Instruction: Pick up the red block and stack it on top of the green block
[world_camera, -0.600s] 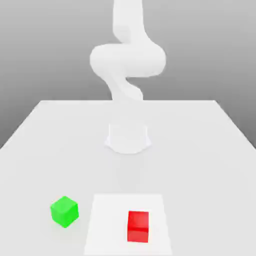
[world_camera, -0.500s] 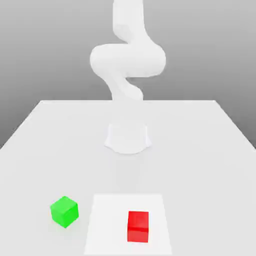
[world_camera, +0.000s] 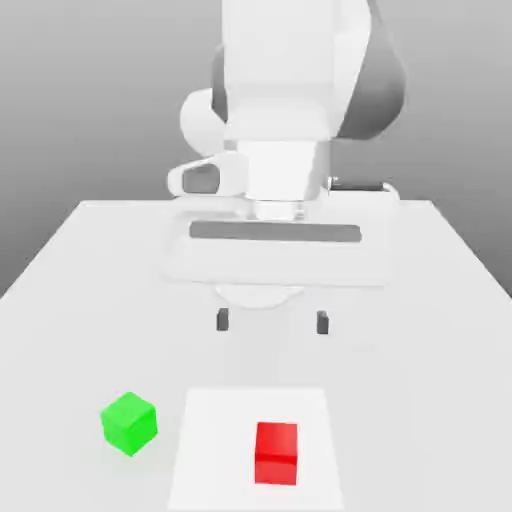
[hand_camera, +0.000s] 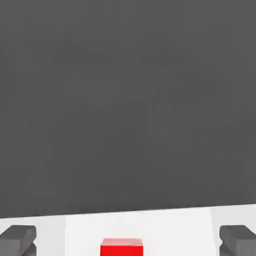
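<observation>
The red block (world_camera: 276, 453) rests on a white square patch (world_camera: 215, 450) near the table's front edge; it also appears in the hand view (hand_camera: 121, 247). The green block (world_camera: 129, 422) sits on the table to the exterior view's left of the patch. My gripper (world_camera: 272, 321) hangs open above the table, behind the red block and well above it, its two dark fingertips (world_camera: 222, 320) wide apart. In the hand view the fingertips (hand_camera: 17, 239) stand far to either side of the red block, nothing between them.
The arm's white base (world_camera: 256, 290) stands at the table's middle, behind the gripper. The light grey table (world_camera: 420, 330) spreads wide on both sides. A grey backdrop lies beyond the far edge.
The hand and gripper have come into the exterior view, now hanging in front of the arm's base. Both blocks lie where they were.
</observation>
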